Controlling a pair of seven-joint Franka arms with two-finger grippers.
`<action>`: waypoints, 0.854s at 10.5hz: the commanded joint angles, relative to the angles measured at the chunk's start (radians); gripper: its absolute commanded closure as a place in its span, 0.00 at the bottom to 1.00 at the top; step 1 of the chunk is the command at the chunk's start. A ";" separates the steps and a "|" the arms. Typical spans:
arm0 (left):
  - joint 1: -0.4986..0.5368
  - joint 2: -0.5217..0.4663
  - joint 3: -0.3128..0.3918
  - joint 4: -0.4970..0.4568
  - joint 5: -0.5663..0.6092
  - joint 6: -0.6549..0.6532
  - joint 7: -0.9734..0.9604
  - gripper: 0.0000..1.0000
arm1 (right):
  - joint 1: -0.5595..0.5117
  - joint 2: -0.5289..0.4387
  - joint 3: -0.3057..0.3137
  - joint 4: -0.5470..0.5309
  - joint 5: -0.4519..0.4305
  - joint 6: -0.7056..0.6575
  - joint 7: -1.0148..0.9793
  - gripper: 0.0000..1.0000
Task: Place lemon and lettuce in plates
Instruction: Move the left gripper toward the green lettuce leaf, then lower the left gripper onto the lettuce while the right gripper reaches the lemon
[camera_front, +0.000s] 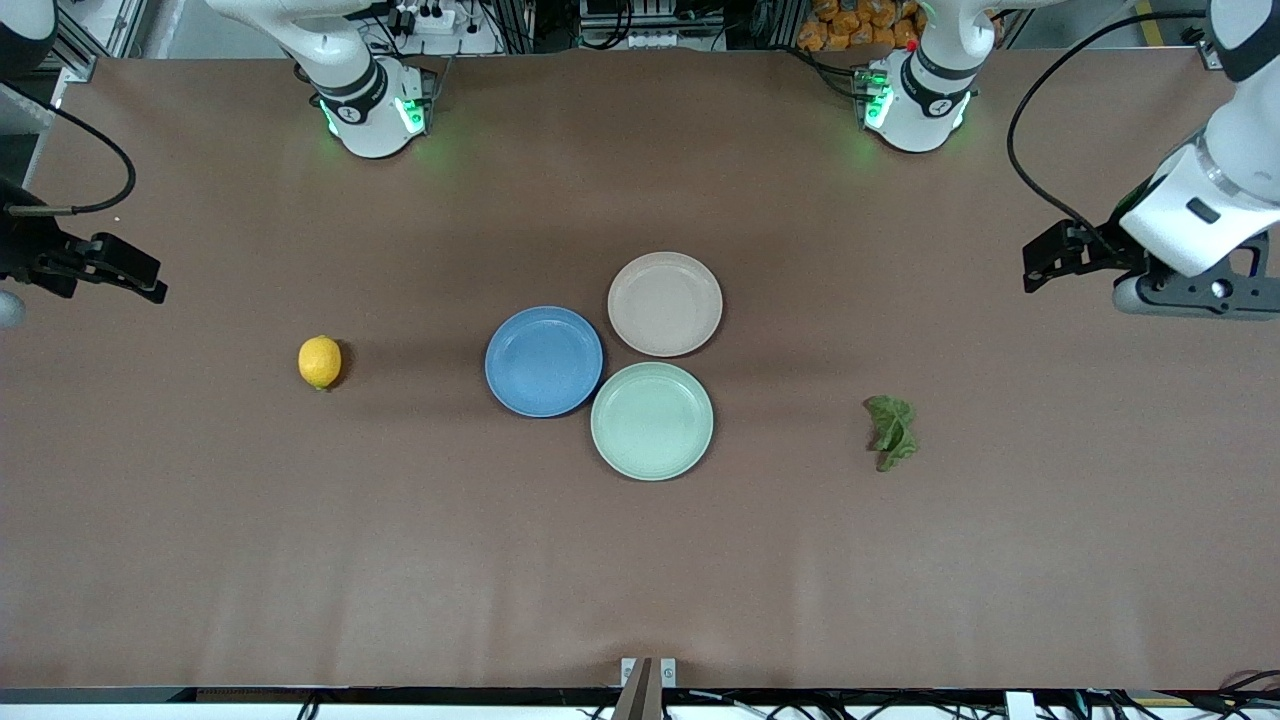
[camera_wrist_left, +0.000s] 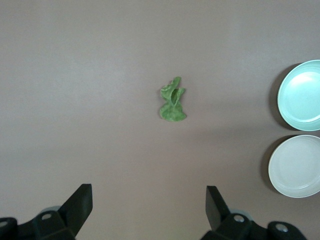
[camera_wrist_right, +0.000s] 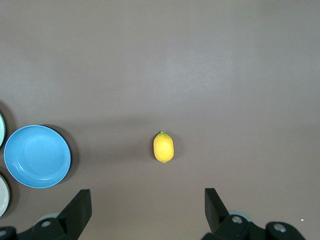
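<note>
The yellow lemon (camera_front: 320, 361) (camera_wrist_right: 163, 147) lies on the brown table toward the right arm's end. The dark green lettuce (camera_front: 891, 432) (camera_wrist_left: 173, 101) lies toward the left arm's end. Between them rest the blue plate (camera_front: 544, 361) (camera_wrist_right: 37, 156) and the beige-pink plate (camera_front: 665, 303) (camera_wrist_left: 297, 166), both bare. My right gripper (camera_front: 140, 278) (camera_wrist_right: 148, 200) hangs open, high over the table's end by the lemon, holding nothing. My left gripper (camera_front: 1045, 268) (camera_wrist_left: 149, 197) hangs open, high over the other end by the lettuce, also holding nothing.
A mint-green plate (camera_front: 652, 420) (camera_wrist_left: 302, 95) touches the blue and beige-pink plates and sits nearest the front camera. Both arm bases stand along the table's back edge. Bare brown table (camera_front: 640, 580) surrounds the lemon and the lettuce.
</note>
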 joint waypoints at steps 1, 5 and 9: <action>-0.021 0.056 -0.005 0.019 -0.014 0.028 0.010 0.00 | -0.017 -0.020 0.015 -0.031 0.013 0.001 0.000 0.00; -0.032 0.171 -0.008 -0.004 -0.007 0.150 0.016 0.00 | -0.014 -0.017 0.015 -0.080 0.013 0.050 0.000 0.00; -0.032 0.297 -0.011 -0.036 0.034 0.271 0.030 0.00 | 0.006 -0.001 0.014 -0.132 0.011 0.129 0.001 0.00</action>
